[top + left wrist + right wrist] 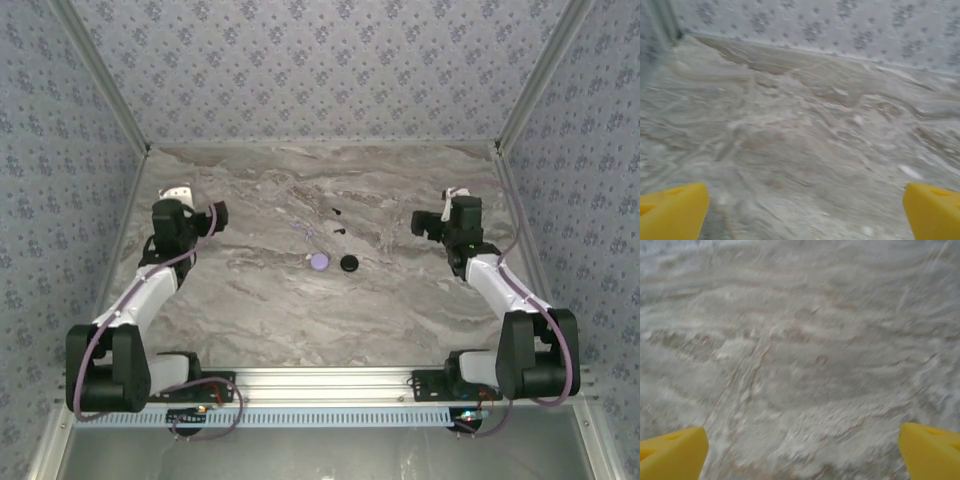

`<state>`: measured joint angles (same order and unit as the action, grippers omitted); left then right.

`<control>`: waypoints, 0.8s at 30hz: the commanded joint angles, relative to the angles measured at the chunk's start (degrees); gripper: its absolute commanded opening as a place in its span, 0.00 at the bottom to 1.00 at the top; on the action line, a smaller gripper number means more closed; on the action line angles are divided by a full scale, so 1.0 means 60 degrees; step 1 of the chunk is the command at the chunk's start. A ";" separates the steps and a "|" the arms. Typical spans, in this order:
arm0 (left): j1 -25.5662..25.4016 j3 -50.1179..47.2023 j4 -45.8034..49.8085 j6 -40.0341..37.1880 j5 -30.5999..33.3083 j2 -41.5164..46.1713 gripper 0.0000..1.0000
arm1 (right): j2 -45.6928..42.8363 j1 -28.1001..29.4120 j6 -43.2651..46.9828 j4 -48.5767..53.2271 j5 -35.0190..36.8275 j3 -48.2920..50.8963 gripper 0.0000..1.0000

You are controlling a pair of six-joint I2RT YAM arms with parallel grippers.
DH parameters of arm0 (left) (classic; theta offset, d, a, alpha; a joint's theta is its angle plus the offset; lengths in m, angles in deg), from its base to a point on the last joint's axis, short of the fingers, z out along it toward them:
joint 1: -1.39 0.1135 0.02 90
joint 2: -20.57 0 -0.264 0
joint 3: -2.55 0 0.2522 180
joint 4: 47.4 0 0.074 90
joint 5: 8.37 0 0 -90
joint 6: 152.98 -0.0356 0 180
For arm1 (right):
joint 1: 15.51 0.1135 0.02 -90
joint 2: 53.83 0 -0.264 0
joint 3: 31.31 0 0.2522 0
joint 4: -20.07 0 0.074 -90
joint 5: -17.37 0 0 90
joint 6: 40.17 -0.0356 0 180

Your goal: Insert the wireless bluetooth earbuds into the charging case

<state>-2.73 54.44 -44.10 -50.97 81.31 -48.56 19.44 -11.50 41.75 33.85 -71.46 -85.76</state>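
While both pairs of jaws stand spread wide with nothing between them, the left gripper (217, 215) and the right gripper (421, 222) hover over opposite sides of the table (250, 310), each facing the middle. Seen from each wrist, yellow fingertips (672, 212) frame bare, blurred stone. Midway between the arms lies the charging case (318, 262), a pale lavender puck, with a black disc (349, 263) just beside it on its right. Farther back, apart from the case, sit the near earbud (340, 231) and the far earbud (336, 211), two tiny black specks. The tabletop is grey-brown veined marble, closed in on three sides by walls (320, 70) of blue-grey patterned fabric, with a metal rail (330, 380) along the near edge.
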 commanded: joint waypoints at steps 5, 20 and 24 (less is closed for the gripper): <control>-0.2207 0.1209 0.3057 0.0847 -0.1186 -0.0549 0.99 | 0.0449 0.1120 -0.0627 0.2675 -0.1646 -0.0602 1.00; -0.5212 0.5598 0.4612 0.0785 -0.3078 -0.5382 0.48 | 0.0878 0.2909 -0.1757 0.2371 -0.2697 0.0021 0.72; -0.5529 0.6649 0.4992 0.0753 -0.3470 -0.6469 0.38 | 0.1208 0.3117 -0.2240 0.1747 -0.3110 0.0228 0.55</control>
<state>-34.92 90.48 -18.28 -45.81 63.96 -84.60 25.28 6.53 31.43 46.48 -87.57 -85.60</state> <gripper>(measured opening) 0.391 0.567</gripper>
